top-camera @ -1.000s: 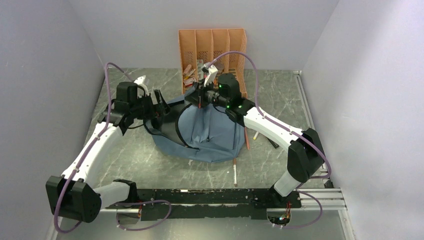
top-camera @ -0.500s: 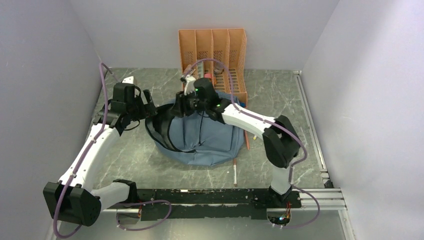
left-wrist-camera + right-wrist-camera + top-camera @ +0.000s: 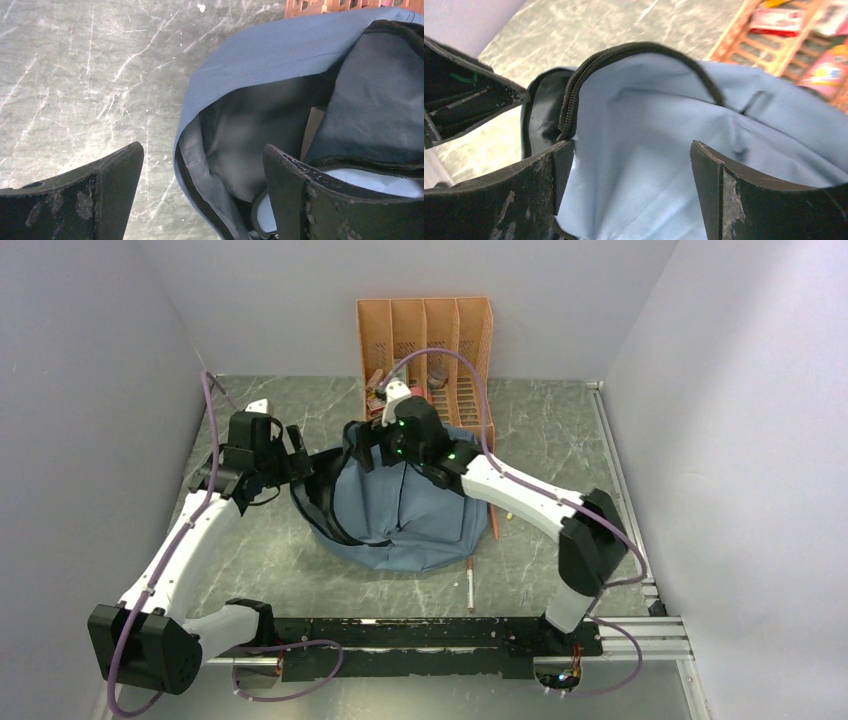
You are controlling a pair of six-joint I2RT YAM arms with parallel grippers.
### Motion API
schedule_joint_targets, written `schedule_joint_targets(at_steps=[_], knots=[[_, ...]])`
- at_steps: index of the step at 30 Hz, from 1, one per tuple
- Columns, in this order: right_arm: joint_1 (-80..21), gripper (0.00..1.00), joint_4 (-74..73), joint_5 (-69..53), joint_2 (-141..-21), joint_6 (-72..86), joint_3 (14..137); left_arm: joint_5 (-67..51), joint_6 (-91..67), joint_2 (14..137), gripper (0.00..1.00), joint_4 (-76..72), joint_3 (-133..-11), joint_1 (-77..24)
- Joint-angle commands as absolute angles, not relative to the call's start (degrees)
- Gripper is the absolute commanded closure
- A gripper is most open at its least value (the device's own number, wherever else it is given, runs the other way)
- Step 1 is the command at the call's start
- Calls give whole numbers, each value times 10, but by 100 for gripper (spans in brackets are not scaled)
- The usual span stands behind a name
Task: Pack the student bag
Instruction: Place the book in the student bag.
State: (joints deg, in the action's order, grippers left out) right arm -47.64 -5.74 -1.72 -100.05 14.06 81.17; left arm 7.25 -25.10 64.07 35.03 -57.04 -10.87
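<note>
Two end effectors attend the bag [image 3: 420,510], and neither has hold of it. The left end effector [image 3: 298,455] stands with its jaws wide apart. In its wrist view the bag's open edge lies in the gap between the fingers, unclamped, and the counter [image 3: 75,75] shows beyond the finger on the left of that view. The right end effector [image 3: 365,445] is likewise spread wide and carries nothing. Directly below and ahead of it is the bag's blue outer cloth, and the black zip rim [image 3: 574,90] lies just beside the finger on the left of its view. The organizer [image 3: 425,325] stands beyond the right end effector, close behind the bag. A pen [image 3: 470,590] lies on the counter well behind that end effector, toward the arm bases. Assessment of the bag: soft, unstructured cloth, slumped on the counter. It should fold and sag wherever lifted and is unlikely to keep its mouth open unaided. It is probably light, though its contents cannot be made out. It is not fragile, and the cloth should offer fair friction. Recommended hold: the stitched zip rim, whose trim gives the fingers a firm ridge, with one end effector on each side of the opening. Plain panel cloth would likely bunch and slip.
</note>
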Motion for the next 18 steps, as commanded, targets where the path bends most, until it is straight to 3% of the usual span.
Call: schedule_joint_targets(at_steps=[1, 11, 18], knots=[[-466, 10, -11, 128, -936, 125, 765, 51, -256, 639, 8, 322, -563, -100], [-418, 13, -19, 114, -922, 178, 752, 31, -252, 640, 9, 318, -620, -94], [-382, 13, -111, 111, -978, 216, 813, 8, -240, 665, 9, 291, -682, -91]])
